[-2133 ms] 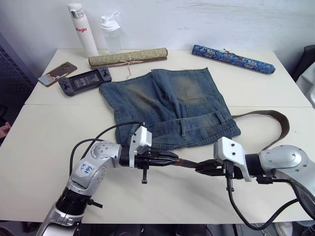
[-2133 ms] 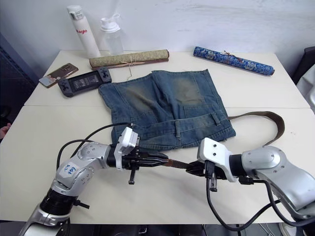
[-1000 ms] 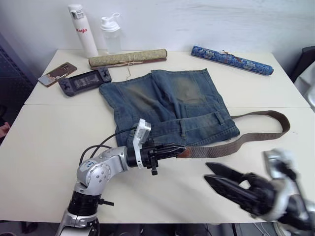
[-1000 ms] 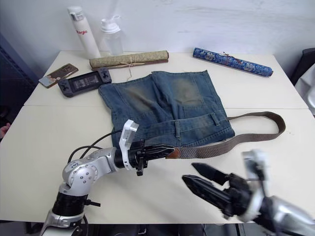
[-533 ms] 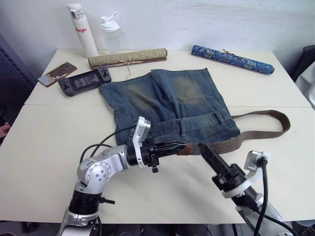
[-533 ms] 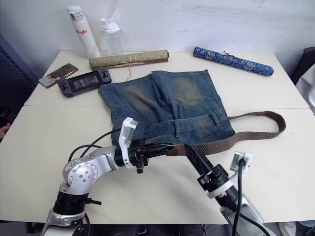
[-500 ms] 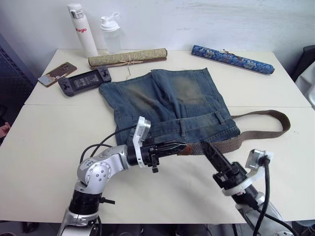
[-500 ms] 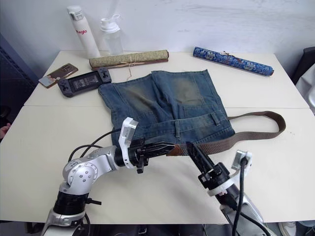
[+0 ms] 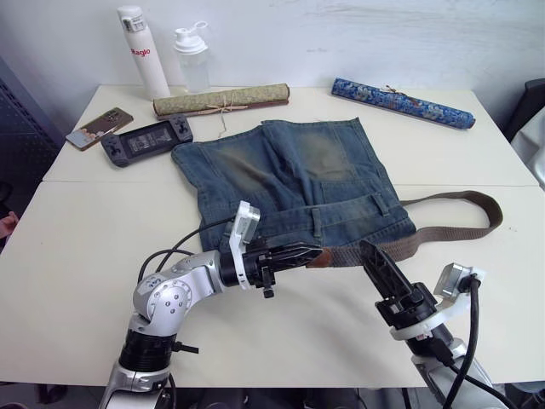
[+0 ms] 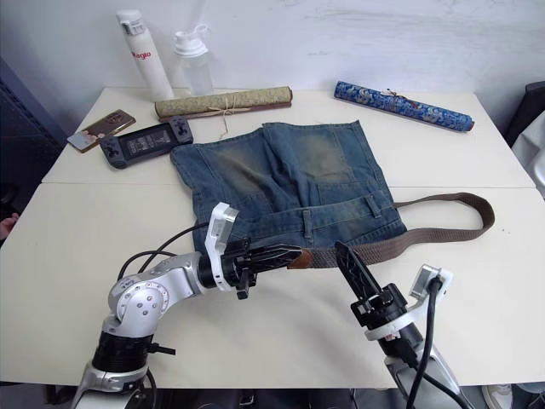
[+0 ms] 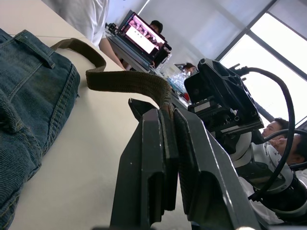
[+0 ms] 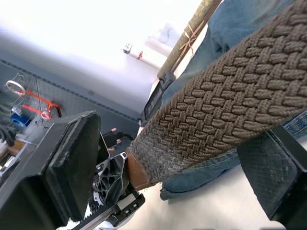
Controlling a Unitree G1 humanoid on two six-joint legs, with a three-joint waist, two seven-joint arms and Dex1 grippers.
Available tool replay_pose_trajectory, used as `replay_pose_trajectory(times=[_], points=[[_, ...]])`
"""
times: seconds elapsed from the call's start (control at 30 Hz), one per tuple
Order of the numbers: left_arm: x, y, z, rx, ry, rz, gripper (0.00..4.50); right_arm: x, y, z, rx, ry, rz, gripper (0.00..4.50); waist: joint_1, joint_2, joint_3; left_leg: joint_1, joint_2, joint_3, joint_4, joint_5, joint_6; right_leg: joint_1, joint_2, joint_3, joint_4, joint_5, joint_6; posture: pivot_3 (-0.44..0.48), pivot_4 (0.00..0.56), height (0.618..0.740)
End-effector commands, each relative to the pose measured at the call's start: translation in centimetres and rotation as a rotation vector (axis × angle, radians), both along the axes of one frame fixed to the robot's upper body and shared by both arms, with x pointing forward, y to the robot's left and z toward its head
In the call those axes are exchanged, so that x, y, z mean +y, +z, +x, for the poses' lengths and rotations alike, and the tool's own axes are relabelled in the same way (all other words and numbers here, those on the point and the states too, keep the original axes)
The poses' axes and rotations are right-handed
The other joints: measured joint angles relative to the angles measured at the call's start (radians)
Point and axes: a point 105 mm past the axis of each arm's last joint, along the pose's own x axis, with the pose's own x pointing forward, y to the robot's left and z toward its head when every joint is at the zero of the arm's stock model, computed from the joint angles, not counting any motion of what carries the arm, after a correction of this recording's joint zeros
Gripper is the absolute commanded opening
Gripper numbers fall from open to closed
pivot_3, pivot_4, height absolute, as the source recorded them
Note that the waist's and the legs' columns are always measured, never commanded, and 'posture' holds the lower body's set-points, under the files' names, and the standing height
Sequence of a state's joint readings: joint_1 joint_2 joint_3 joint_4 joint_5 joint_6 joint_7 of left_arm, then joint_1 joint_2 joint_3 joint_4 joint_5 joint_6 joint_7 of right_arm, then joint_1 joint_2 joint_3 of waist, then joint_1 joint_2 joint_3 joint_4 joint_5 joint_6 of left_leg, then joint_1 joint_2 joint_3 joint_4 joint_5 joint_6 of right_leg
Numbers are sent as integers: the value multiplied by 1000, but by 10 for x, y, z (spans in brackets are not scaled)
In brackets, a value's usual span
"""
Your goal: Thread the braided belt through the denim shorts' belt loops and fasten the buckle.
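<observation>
1. Braided belt (image 9: 443, 223) lies just below the denim shorts (image 9: 298, 183); the left gripper (image 9: 313, 253) pinches its end.
2. Left wrist view: strap clamped between closed fingers (image 11: 153, 163).
3. Right wrist view: right gripper (image 12: 168, 158) spread wide, belt between its fingers, untouched.

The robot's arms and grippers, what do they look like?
Both arms are rounded silver metal with looping black cables. The left gripper and right gripper each have two black fingers behind a white block; the left arm carries a small blue mark.
</observation>
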State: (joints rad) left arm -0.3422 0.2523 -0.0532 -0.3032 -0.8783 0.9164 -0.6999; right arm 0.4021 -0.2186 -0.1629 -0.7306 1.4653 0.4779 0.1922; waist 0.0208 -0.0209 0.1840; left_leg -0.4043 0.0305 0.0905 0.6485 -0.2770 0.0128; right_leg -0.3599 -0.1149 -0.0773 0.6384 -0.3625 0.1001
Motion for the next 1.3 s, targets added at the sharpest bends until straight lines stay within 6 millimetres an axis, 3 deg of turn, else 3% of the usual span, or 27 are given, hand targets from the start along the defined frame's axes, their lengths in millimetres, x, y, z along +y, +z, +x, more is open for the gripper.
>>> replay_pose_trajectory(times=[0.03,0.07,0.13,0.33,0.4,0.5,0.67,0.8,0.9,1.03,1.3], points=[[-1,11,-5,-32,-21,-38,0,-4,4,0,-21,-18,7,4429,0,0,0,0,0,0,0,0,0,0,0,0,0,0,0,0,150,717],[-1,12,-5,-32,-21,-38,0,-3,4,0,-21,-18,6,4429,0,0,0,0,0,0,0,0,0,0,0,0,0,0,0,0,150,717],[-1,12,-5,-33,-22,-38,0,-2,5,1,-26,-16,6,3685,0,0,0,0,0,0,0,0,0,0,0,0,0,0,0,0,150,717],[-1,12,-4,-31,-18,-36,0,1,11,4,-40,-22,23,724,0,0,0,0,0,0,0,0,0,0,0,0,0,0,0,0,150,717],[-1,11,-5,-38,-21,-27,0,2,12,4,-42,-20,24,31,0,0,0,0,0,0,0,0,0,0,0,0,0,0,0,0,150,717],[-1,10,-5,-52,-18,-11,0,3,14,6,-48,-23,27,31,0,0,0,0,0,0,0,0,0,0,0,0,0,0,0,0,150,717],[-4,9,-13,-122,-49,36,2228,-5,15,11,-31,-64,41,0,0,0,0,0,0,0,0,0,0,0,0,0,0,0,0,0,150,717],[-3,2,-7,-208,-15,109,3984,-29,18,11,-43,-122,32,0,1,0,0,0,0,0,0,0,0,0,0,0,-1,0,0,0,150,717],[-1,-7,3,-341,36,215,3984,-52,22,10,-54,-176,26,0,2,1,0,0,0,1,0,-1,1,0,-1,0,-1,0,0,0,150,717],[-3,-37,34,-658,137,496,3984,-89,32,8,-83,-256,18,0,6,2,0,0,0,1,0,-4,6,0,-1,0,-1,0,0,0,150,717],[-4,-67,66,-950,175,778,3984,-95,40,9,-107,-257,-16,0,3,3,0,0,0,2,-1,-5,8,-1,-1,0,-1,0,0,0,150,717]])
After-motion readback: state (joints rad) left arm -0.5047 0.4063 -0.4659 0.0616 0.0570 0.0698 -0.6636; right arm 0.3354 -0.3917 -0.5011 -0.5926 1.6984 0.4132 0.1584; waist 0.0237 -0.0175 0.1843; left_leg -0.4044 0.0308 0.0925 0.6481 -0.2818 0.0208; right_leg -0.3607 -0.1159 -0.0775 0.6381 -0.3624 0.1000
